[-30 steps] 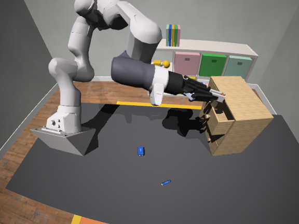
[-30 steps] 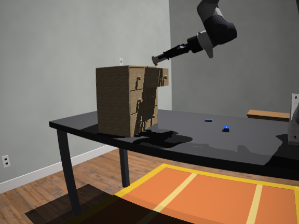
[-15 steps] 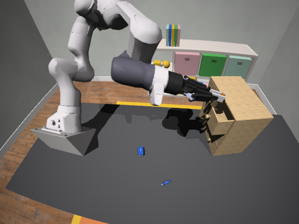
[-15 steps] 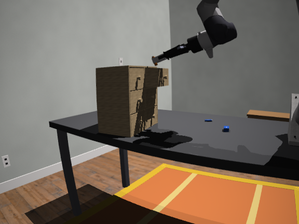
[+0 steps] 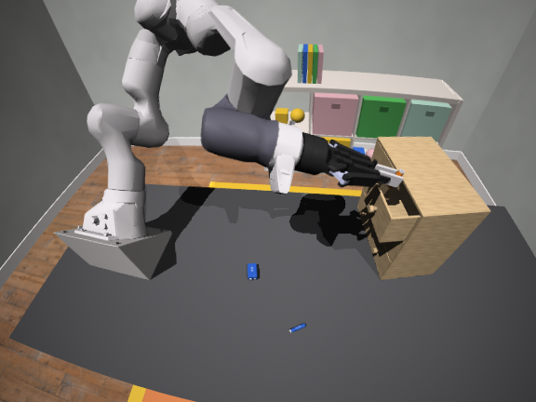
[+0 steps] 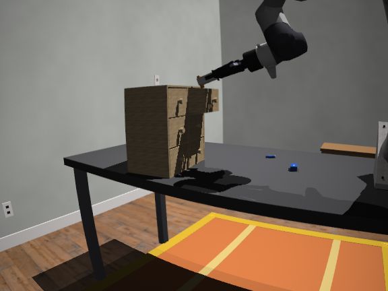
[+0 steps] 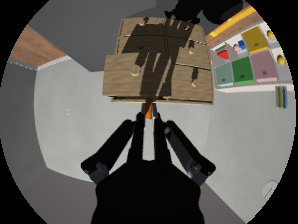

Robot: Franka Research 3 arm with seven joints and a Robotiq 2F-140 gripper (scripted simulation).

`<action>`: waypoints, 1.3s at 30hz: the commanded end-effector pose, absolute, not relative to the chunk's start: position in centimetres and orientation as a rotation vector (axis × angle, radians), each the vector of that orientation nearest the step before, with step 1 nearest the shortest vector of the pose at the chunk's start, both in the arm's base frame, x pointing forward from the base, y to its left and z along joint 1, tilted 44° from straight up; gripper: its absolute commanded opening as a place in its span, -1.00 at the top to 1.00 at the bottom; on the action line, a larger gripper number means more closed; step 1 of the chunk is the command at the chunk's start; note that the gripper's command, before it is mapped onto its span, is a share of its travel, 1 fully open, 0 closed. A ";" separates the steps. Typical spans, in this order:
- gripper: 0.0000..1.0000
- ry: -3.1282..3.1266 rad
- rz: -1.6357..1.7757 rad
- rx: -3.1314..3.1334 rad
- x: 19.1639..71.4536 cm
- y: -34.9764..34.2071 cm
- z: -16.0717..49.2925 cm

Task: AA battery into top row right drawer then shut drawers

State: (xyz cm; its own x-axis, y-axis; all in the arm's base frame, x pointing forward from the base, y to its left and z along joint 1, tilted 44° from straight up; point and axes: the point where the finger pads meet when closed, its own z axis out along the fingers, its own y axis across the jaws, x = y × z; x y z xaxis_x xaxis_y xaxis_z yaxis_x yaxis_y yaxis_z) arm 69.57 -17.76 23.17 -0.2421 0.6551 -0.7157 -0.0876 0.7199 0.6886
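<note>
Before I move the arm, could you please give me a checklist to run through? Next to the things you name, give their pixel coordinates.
1. Black two-finger gripper (image 5: 395, 176) (image 6: 201, 80) (image 7: 148, 108) shut on the small orange object (image 5: 399, 173) (image 6: 202, 85) (image 7: 149, 112): ok.
2. That object is the AA battery: cannot tell.
3. Wooden top-right drawer (image 5: 395, 229) (image 6: 212, 95) (image 7: 120, 75) pulled out: ok.
4. Object squarely over its opening: cannot tell.
5. Light-wood chest (image 5: 447, 186) (image 6: 146, 128) (image 7: 166, 45) upright: ok.
6. All drawers shut for finishing: not ok.

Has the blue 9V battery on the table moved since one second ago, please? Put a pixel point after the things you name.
No. In the top view, the blue 9V battery (image 5: 252, 271) (image 6: 294, 168) keeps its same place relative to the robot's base (image 5: 151, 261) (image 6: 382, 158).
</note>
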 end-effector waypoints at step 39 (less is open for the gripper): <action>-1.00 1.682 0.738 0.454 69.7 -17.1 22.5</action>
State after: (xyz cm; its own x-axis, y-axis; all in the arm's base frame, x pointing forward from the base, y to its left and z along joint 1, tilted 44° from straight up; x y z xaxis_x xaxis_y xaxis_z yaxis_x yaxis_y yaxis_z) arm 69.66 -17.30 22.67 -0.2410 0.6498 -0.7208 -0.0885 0.7249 0.6831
